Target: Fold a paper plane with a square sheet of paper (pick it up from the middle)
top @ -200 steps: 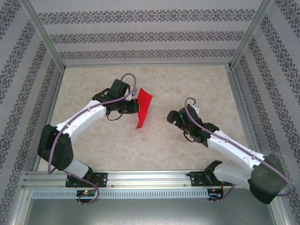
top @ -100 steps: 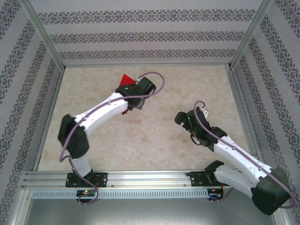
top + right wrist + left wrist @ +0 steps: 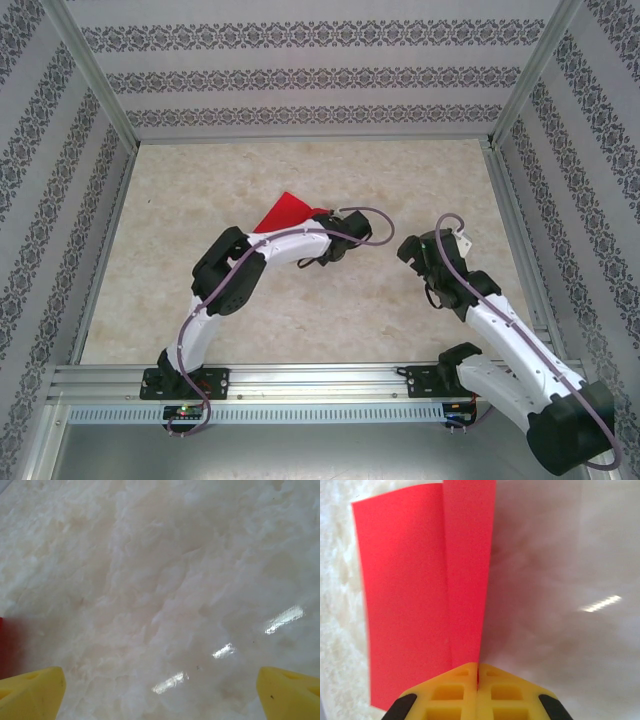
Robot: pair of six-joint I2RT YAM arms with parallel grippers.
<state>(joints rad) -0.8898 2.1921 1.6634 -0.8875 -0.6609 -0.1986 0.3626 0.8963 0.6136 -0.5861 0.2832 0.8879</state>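
Observation:
The square sheet of paper (image 3: 284, 212) is bright red and creased into a narrower shape, with one flap lying over the other (image 3: 420, 590). My left gripper (image 3: 478, 672) is shut on its near edge, the yellow fingertips pressed together with a sliver of red between them. From above, the left gripper (image 3: 308, 226) sits mid-table, its arm folded back toward the base, and the paper sticks out to the upper left. My right gripper (image 3: 410, 247) stands open to the right of it, apart from the paper. Its yellow fingertips (image 3: 30, 692) are wide apart over bare table.
The marbled table (image 3: 200, 180) is fenced by metal posts and patterned walls on three sides. A metal rail (image 3: 320, 385) carrying both arm bases runs along the near edge. A red blur (image 3: 2, 645) shows at the left edge of the right wrist view.
The left arm has lowered the paper and shifted it a little near mid-table, folding its elbow in. The right gripper has drawn back to the right and stays open.

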